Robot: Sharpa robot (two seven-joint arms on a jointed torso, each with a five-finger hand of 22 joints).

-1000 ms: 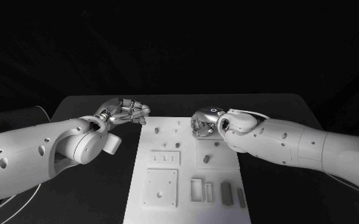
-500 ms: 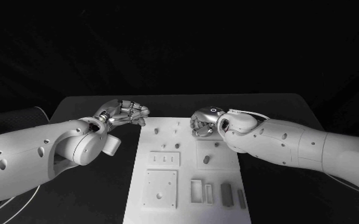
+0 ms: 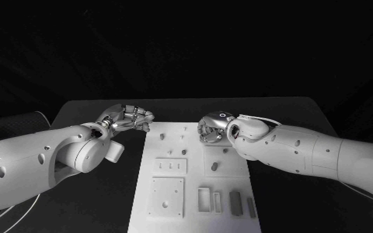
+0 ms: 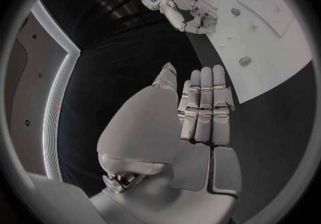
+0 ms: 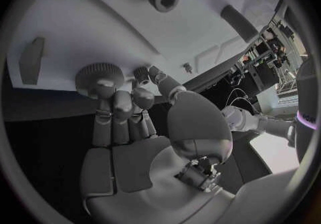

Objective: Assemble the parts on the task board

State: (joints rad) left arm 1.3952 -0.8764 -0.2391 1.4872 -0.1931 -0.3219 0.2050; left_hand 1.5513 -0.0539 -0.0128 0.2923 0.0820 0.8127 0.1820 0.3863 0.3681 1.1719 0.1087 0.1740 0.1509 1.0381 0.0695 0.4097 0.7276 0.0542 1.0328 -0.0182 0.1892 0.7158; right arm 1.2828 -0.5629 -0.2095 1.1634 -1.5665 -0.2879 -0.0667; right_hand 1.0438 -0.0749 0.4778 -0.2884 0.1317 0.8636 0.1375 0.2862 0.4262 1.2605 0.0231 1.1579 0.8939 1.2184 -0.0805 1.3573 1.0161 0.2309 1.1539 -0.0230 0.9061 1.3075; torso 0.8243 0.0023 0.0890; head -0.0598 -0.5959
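Nudged slightly farther out since a second ago: left hand (image 3: 128,117). Nearest on the task board (image 3: 193,182), rectangular blocks (image 3: 221,199) in a row, presumably staged for picking. Farther off, right hand (image 3: 214,128) bent over the far right area, fingertips (image 5: 123,101) against a toothed round part (image 5: 99,77), grip not discernible. Beside the far left corner, left hand empty, fingers curled together, apparently parked clear.
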